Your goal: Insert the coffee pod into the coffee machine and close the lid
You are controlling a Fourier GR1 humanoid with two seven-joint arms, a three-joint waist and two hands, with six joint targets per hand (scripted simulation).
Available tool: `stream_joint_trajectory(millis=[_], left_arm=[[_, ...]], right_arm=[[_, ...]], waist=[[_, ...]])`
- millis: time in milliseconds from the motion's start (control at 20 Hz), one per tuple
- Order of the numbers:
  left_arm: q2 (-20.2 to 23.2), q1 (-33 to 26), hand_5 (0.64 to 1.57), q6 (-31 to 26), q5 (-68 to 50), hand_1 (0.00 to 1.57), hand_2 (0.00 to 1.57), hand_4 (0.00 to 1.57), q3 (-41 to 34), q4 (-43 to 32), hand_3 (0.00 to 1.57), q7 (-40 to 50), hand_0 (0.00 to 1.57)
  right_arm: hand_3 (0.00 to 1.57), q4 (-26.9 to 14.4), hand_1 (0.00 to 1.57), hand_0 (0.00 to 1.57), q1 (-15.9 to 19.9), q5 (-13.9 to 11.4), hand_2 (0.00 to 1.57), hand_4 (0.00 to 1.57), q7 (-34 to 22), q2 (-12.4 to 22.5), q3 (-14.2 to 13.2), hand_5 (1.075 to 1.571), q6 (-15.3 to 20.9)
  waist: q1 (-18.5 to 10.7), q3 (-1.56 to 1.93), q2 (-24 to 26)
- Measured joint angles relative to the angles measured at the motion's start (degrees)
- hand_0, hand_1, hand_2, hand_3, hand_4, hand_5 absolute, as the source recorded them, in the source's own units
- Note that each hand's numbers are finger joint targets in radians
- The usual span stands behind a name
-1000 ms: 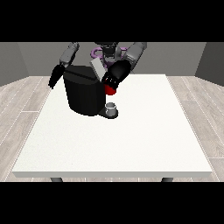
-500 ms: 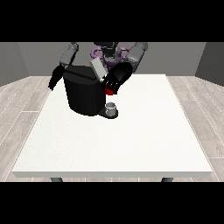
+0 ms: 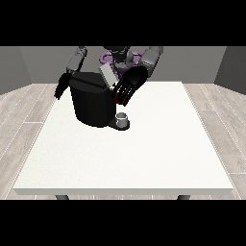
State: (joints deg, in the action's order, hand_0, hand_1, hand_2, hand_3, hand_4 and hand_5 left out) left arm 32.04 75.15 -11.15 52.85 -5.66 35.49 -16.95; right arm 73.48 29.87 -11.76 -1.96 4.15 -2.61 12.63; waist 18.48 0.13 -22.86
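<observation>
Across the large white table (image 3: 144,158), the hand at the view's right (image 3: 129,86) spreads straight fingers beside the black boxy coffee machine (image 3: 93,103); press its raised grey lid (image 3: 106,76) down squarely. No pod shows.

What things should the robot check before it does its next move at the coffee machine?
1. Lid open: the grey lid flap on the big black coffee machine stands tilted up. Ok.
2. Hand close to the machine: the hand at the view's right is at the machine's top right corner, fingers spread downwards. Ok.
3. Grey coffee pod in that hand: not visible. Cannot tell.
4. Other hand out of the way: the hand at the view's left hangs beside the machine. Ok.
5. Small grey cup upright on the machine's base. Ok.
6. Pod slot free: only a red thing at the machine shows behind the fingers. Cannot tell.
</observation>
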Motion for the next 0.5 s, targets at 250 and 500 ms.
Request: stream_joint_trajectory(millis=[250, 500], left_arm=[[-1.8, -2.0, 1.571, -1.2, -0.1, 0.0, 0.0, 0.0, 0.2, -0.3, 0.06, 1.0, 0.0], [-5.9, -7.8, 1.571, -1.8, -0.9, 0.0, 0.08, 0.0, 0.9, 0.3, 0.0, 1.3, 0.0]], right_arm=[[0.0, -1.9, 0.0, 0.0, -2.2, 1.0, 0.0, 0.0, 0.9, 0.2, -0.9, 1.571, -0.6], [0.0, -4.2, 0.0, 0.0, -7.4, 2.0, 0.0, 0.0, 2.7, 0.1, -1.8, 1.571, -1.2]], waist=[[-2.0, -0.05, 3.7], [-5.8, -0.09, 10.2]])
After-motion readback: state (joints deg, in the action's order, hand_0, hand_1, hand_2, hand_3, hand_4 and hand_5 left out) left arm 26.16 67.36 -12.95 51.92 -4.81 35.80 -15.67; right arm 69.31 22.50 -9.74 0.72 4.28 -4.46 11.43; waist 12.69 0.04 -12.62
